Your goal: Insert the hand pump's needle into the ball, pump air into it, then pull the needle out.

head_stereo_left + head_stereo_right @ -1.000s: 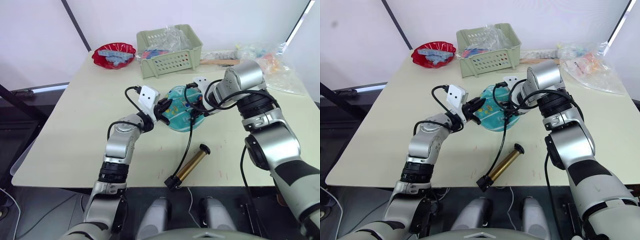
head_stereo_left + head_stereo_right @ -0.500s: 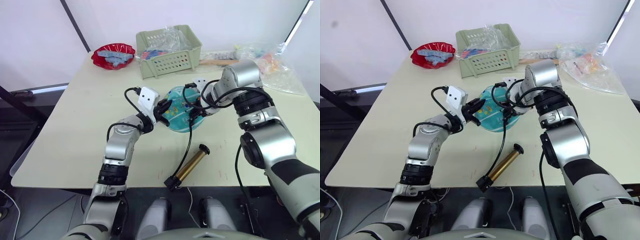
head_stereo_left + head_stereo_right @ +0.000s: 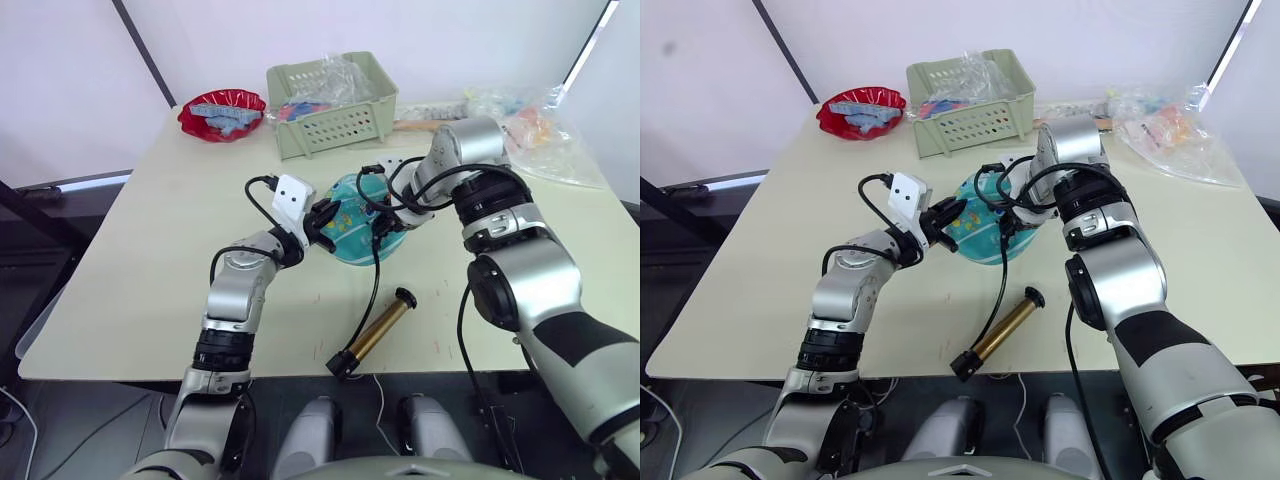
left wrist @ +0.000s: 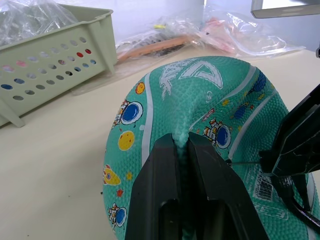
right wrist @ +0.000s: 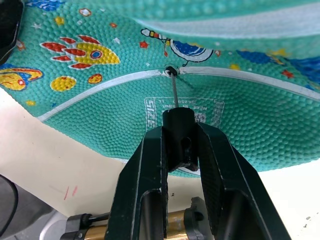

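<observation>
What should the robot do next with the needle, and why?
Probably push the needle a little deeper. Its tip sits at the ball's valve hole, yet most of its shaft shows. The right hand grips the fitting and the left hand pinches a fold of the ball.

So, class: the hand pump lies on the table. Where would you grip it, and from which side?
Grip the hand pump across its gold barrel's middle, from above: it lies flat and bare there, with the hose leaving the foot end and the T-handle capping the other.

Beige table (image 3: 150, 250), green basket (image 3: 330, 105) holding crinkled plastic, red bowl (image 3: 222, 112), possibly packaged items (image 3: 545, 140) in clear bags
</observation>
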Motion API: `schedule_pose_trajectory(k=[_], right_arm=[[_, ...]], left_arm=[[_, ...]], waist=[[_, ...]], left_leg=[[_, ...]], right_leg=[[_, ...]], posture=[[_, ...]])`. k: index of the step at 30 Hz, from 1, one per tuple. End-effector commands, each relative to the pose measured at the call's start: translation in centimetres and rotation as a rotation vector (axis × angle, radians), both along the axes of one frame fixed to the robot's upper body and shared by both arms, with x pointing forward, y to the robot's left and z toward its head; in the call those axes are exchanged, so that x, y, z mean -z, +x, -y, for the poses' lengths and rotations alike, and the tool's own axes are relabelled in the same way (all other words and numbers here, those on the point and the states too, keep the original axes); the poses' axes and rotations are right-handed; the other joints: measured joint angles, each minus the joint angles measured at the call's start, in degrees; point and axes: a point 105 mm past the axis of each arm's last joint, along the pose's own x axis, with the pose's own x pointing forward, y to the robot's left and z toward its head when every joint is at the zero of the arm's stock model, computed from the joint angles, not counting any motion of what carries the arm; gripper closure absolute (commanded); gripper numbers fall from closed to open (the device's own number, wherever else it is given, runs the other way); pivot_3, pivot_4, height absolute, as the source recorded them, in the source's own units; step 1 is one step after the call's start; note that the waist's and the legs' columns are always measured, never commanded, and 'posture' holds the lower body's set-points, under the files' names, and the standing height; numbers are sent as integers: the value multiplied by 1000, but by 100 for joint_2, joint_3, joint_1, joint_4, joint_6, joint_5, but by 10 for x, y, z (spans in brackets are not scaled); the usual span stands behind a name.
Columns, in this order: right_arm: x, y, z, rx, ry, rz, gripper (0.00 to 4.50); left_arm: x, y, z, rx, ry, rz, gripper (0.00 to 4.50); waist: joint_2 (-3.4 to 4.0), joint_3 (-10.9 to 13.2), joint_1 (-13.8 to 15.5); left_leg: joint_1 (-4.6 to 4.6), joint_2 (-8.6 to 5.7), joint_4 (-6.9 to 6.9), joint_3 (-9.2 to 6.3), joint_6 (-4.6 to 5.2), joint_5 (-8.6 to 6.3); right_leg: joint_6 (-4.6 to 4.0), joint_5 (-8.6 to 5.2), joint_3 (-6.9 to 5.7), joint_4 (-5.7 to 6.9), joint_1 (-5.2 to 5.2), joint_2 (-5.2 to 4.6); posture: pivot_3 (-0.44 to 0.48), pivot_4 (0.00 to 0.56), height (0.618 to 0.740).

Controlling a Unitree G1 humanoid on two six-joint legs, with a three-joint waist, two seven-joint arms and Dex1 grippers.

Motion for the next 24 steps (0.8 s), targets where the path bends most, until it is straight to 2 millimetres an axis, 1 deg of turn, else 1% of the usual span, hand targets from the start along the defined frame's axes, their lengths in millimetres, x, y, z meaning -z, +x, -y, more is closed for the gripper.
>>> schedule_pose_trajectory(k=[1,5,11,14,18,24], right_arm=[[-19,6,-33,-73,118,97,4167],[-13,9,-37,-74,111,102,4167],[-11,14,-42,-80,104,125,4167],[-12,14,-47,-111,91,138,4167],[-7,14,-49,-140,63,152,4167],[-9,14,-58,-160,75,166,4167]], left_arm=[[50,-20,37,164,22,-206,4463],[51,-21,39,172,20,-213,4463],[57,-23,39,173,8,-245,4463],[60,-22,38,173,16,-254,4463],[62,-21,38,174,22,-260,4463],[64,-22,40,191,23,-271,4463]], waist=[[0,0,-15],[0,-6,-60],[-2,-52,-82],[-1,-67,-84],[1,-81,-87],[-5,-112,-88]], left_leg=[[20,0,-6,-1,0,0],[58,2,-15,-8,0,-1],[64,6,-19,-14,0,-1],[68,8,-20,-22,0,-1],[72,9,-22,-32,0,-1],[81,10,-30,-48,-1,-2]], right_leg=[[-3,-3,0,-1,20,0],[-3,-15,-9,-5,61,0],[-1,-22,-11,-5,63,5],[0,-26,-12,-4,64,7],[2,-30,-12,-4,65,9],[1,-33,-12,-3,67,12]], posture=[[0,150,740],[0,150,740],[0,150,740],[0,150,740],[0,150,740],[0,150,740]])
